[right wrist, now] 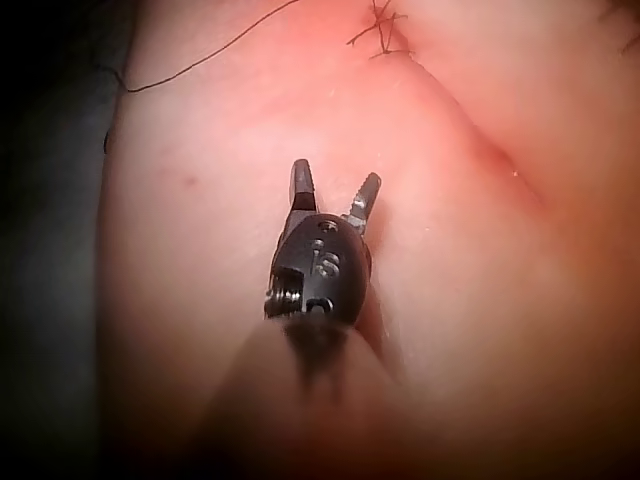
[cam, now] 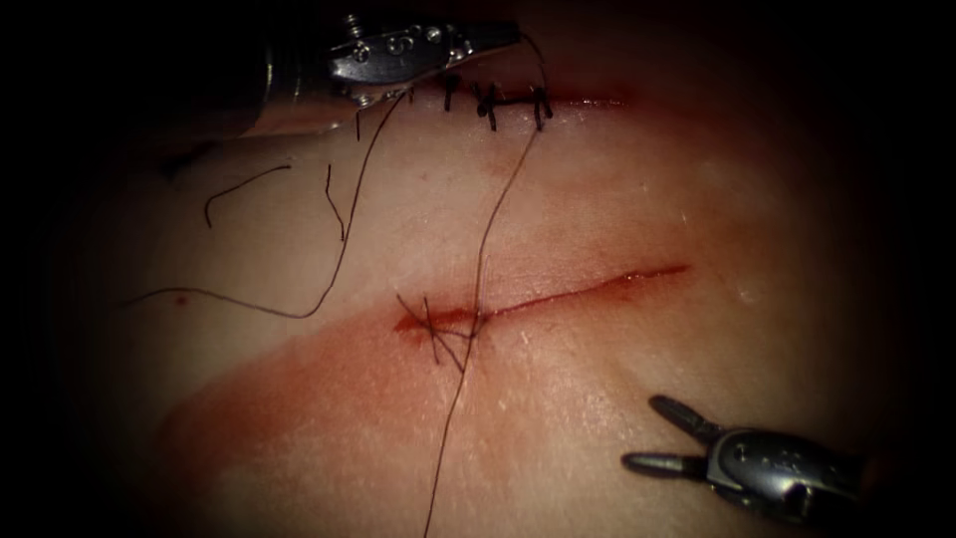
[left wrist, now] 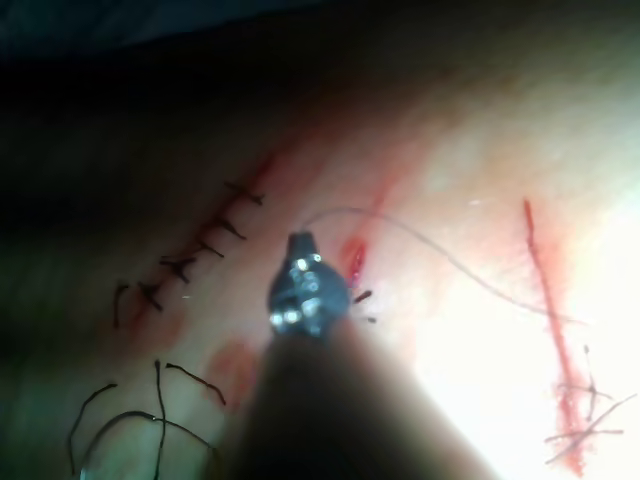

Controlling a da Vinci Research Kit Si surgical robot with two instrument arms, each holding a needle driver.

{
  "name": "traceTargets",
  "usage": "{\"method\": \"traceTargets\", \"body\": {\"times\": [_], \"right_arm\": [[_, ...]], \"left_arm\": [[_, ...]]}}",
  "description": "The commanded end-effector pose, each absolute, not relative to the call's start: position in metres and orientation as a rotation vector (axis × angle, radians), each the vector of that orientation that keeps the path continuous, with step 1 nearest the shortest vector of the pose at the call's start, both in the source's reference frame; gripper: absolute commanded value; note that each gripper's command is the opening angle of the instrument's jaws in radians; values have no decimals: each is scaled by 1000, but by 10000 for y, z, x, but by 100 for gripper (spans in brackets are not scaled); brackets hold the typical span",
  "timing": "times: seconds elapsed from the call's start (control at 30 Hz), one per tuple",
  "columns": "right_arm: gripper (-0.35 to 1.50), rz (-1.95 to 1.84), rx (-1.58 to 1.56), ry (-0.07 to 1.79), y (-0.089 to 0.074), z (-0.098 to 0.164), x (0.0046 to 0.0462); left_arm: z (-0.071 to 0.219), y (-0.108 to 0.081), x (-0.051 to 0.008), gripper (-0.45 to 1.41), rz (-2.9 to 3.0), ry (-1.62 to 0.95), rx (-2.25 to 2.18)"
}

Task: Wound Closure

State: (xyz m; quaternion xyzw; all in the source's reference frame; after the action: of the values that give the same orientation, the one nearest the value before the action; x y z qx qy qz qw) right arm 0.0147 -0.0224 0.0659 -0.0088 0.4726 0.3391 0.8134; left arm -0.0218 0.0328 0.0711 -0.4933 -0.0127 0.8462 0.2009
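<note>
The tissue (cam: 617,179) carries a cut (cam: 578,291) running from centre left up to the right. A stitch with a knot (cam: 438,329) closes the cut's left end. Past that stitch a dark thread (cam: 498,209) climbs to my left tool (cam: 503,38), whose jaws are shut on it; in the left wrist view the thread (left wrist: 450,262) leaves the left tool's tip (left wrist: 302,240). A second strand (cam: 344,249) hangs from the tool and trails off left. My right tool (cam: 645,433) hovers right of the stitch and below the cut, jaws open and holding nothing, also seen as the right tool (right wrist: 336,180).
An older sutured line (cam: 498,100) with several stitches lies just under the left tool. Two cut thread ends (cam: 244,184) rest on the tissue at left. Red fluid (cam: 299,399) stains the tissue below the cut's left end. The thread's tail (cam: 438,458) runs down off the picture.
</note>
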Motion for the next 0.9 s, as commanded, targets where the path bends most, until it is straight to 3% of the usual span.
{"method": "traceTargets", "body": {"times": [0.03, 0.73, 0.77, 0.8, 0.83, 0.87, 0.9], "right_arm": [[148, 725, -12, 1006, -232, 666, 154], [148, 715, 4, 1003, -233, 672, 173], [148, 713, 5, 1005, -234, 673, 174], [148, 713, 5, 1005, -234, 673, 174], [148, 713, 4, 1005, -235, 674, 175], [148, 712, 4, 1006, -236, 674, 175], [148, 711, 4, 1006, -237, 674, 175]], "left_arm": [[720, 340, -226, -45, 2356, -31, -1374], [739, 463, -289, -40, 2201, 13, -1427], [741, 469, -296, 44, 2126, -37, -1400], [741, 469, -296, 44, 2126, -37, -1400], [742, 470, -299, 81, 2079, -71, -1387], [743, 469, -301, 106, 2032, -97, -1354], [743, 467, -302, 116, 2019, -103, -1343]]}}
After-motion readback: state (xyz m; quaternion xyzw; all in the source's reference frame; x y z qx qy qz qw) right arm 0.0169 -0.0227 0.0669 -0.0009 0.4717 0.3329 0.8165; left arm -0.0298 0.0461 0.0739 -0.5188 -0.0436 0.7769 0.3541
